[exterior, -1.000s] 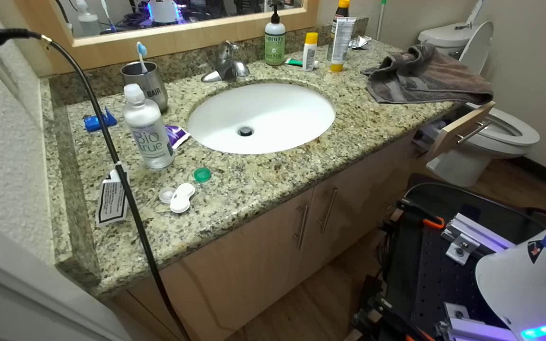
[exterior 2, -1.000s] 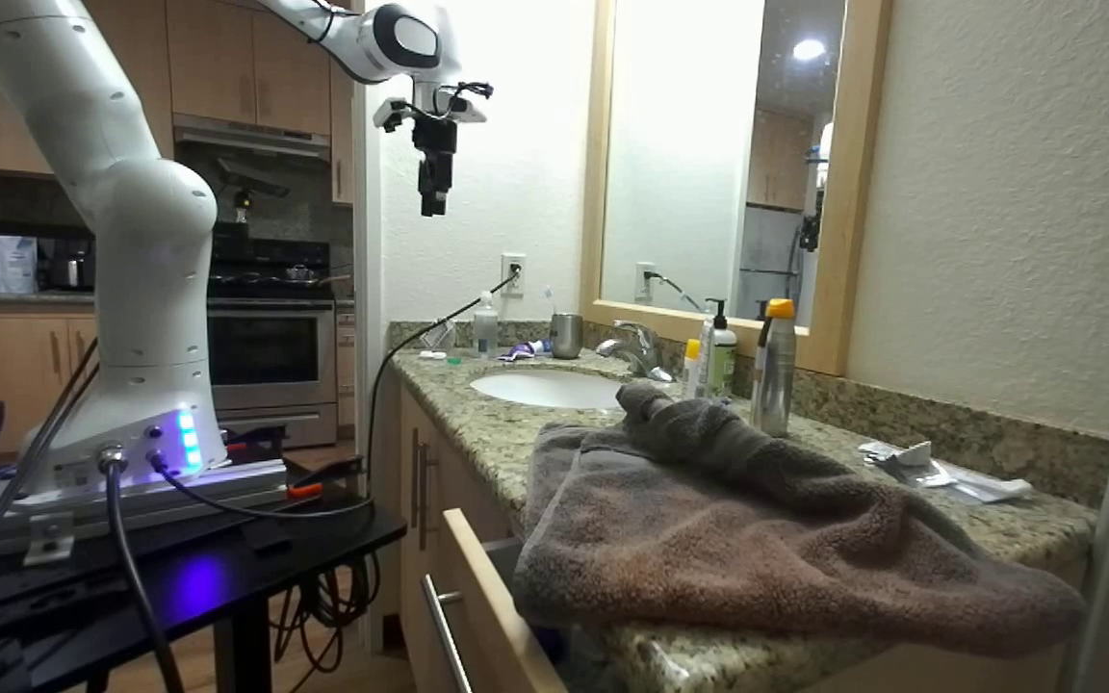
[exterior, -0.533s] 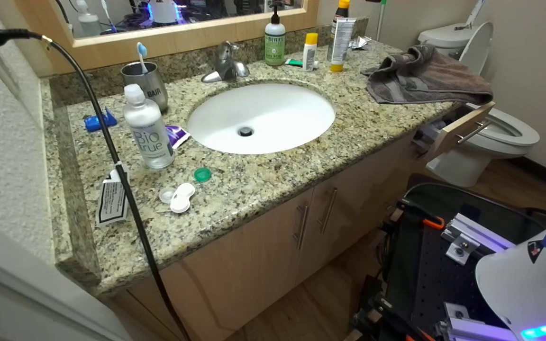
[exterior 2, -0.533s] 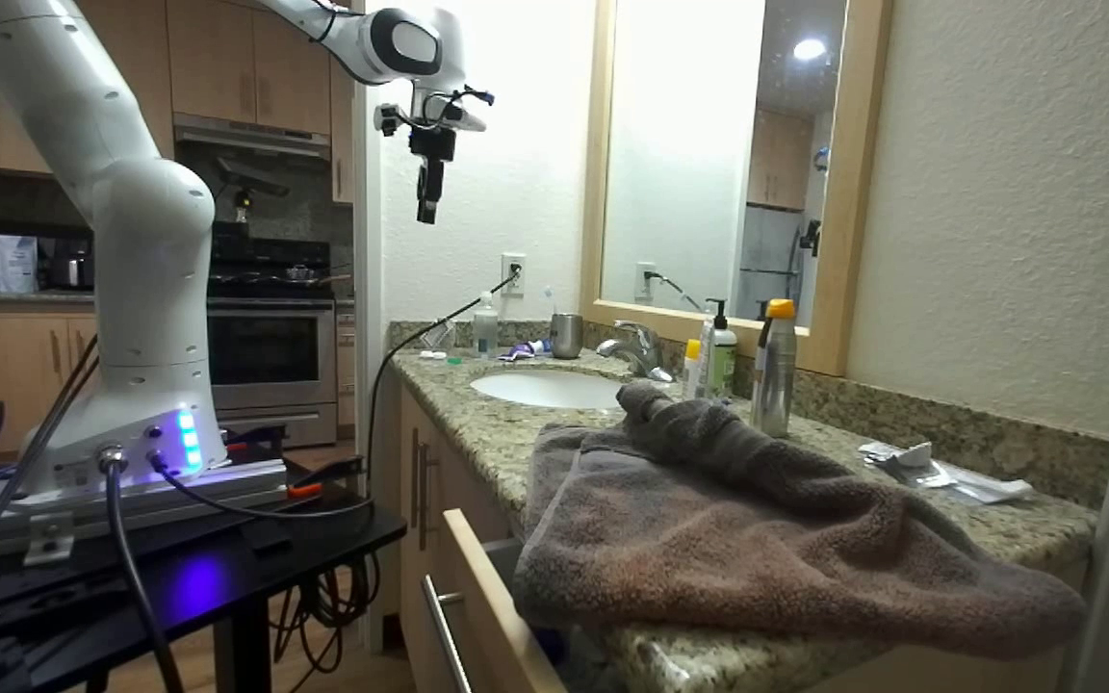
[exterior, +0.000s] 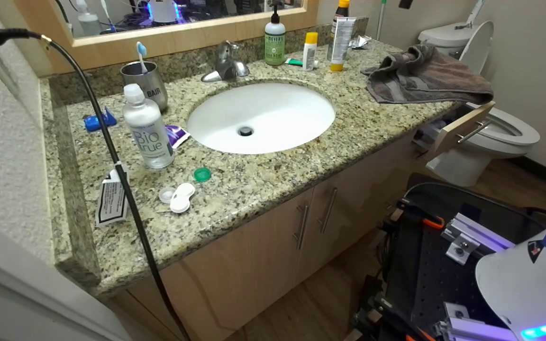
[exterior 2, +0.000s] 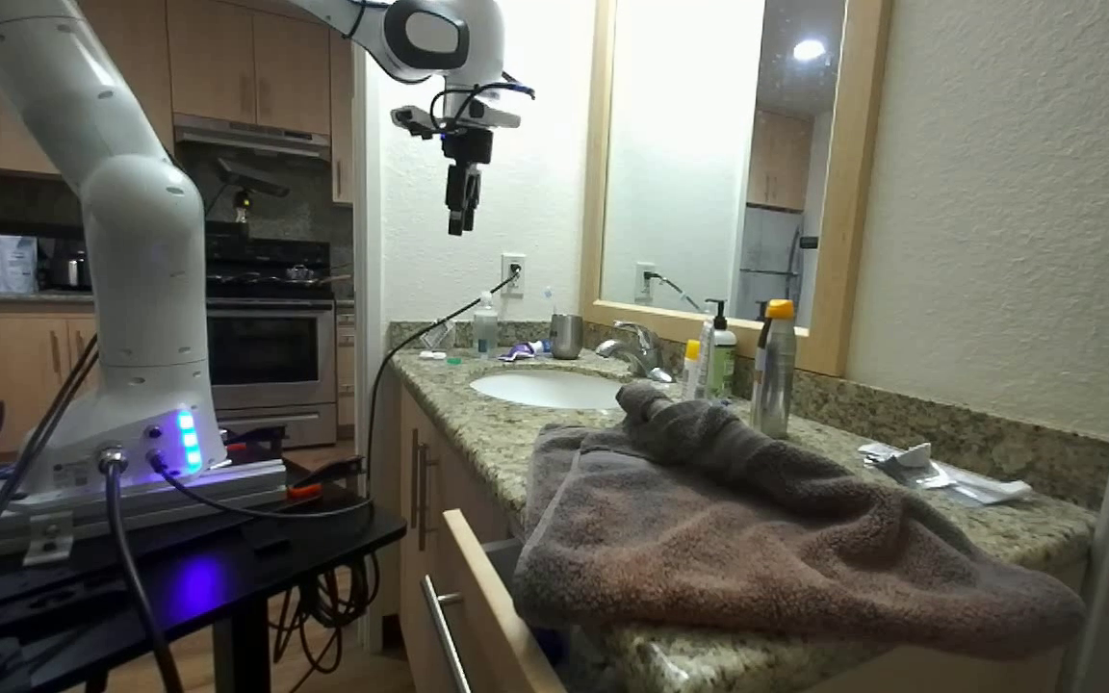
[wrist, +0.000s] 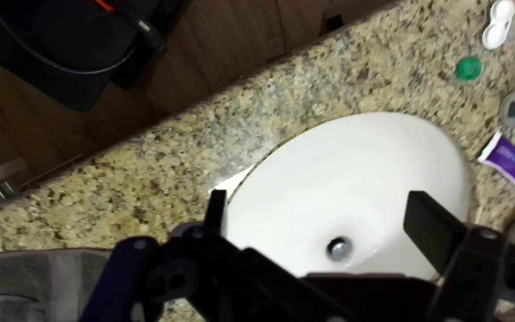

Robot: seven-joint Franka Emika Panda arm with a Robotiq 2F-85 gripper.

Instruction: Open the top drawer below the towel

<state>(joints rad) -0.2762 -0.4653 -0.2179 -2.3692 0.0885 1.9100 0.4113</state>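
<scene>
The top drawer stands pulled out below the towel; its wooden front shows in both exterior views [exterior: 460, 132] [exterior 2: 506, 616]. Its metal bar handle [exterior: 473, 133] also shows in both [exterior 2: 445, 630]. The grey-brown towel [exterior: 427, 78] lies bunched over the counter's end, partly above the drawer [exterior 2: 757, 549]. A corner of it is at the lower left in the wrist view [wrist: 29, 281]. My gripper [exterior 2: 461, 229] hangs high above the counter, pointing down, well away from the handle. In the wrist view it is open and empty [wrist: 318, 197], over the sink.
The sink [exterior: 263, 118] is set in the granite counter [exterior: 254, 184]. A soap bottle [exterior: 275, 40], a faucet [exterior: 226, 64] and a steel can [exterior 2: 774, 371] stand along the back. A Biotrue bottle [exterior: 147, 128] and a black cord [exterior: 112, 142] are at the far end from the towel.
My arm and gripper have moved right and slightly down in an exterior view, and the wrist has turned a little. The drawer and towel have not moved.
</scene>
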